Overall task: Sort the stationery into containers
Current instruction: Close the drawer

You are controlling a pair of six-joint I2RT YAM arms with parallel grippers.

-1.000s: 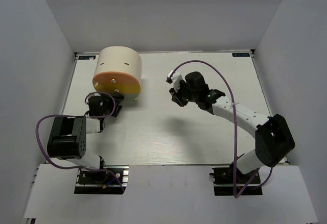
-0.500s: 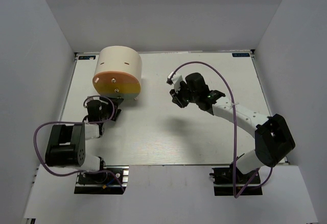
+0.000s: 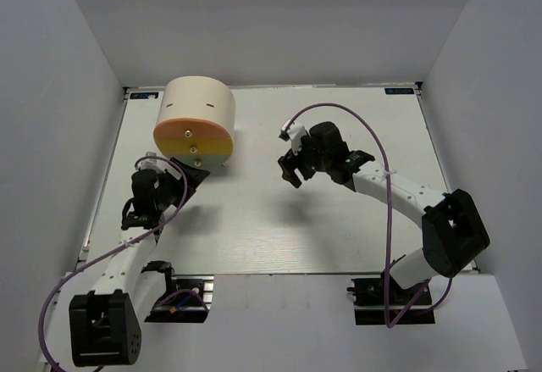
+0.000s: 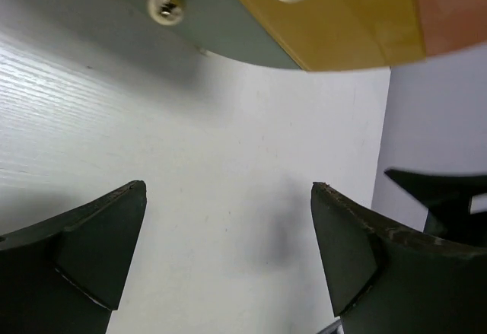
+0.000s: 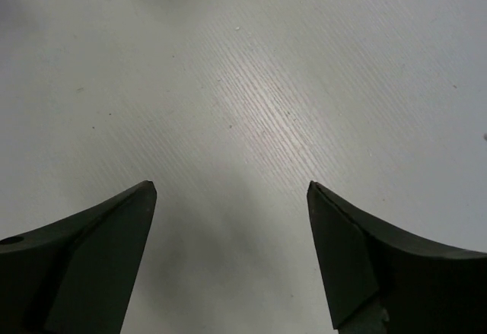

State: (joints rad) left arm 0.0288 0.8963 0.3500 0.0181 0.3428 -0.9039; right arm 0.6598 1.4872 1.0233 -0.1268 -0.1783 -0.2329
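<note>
The container [image 3: 196,119], a cream-beige cylinder with an orange round face, small knobs and a yellow drawer, lies at the back left of the table. No stationery shows in any view. My left gripper [image 3: 169,187] hovers just in front of the container's face, open and empty. In the left wrist view the yellow drawer [image 4: 342,22] and a knob [image 4: 166,3] fill the top edge, beyond the open left gripper [image 4: 228,189]. My right gripper [image 3: 289,172] hangs over the table's middle, open. In the right wrist view the right gripper [image 5: 230,186] has only bare table between its fingers.
The white table [image 3: 339,236] is boxed in by grey walls on the left, back and right. A purple cable [image 3: 356,118] loops above the right arm. The right arm's dark gripper [image 4: 441,197] shows at the right edge of the left wrist view.
Both grippers have opened wide. The left gripper has risen by the container's face, its arm swinging out towards the near left. The right gripper stayed near the table's middle.
</note>
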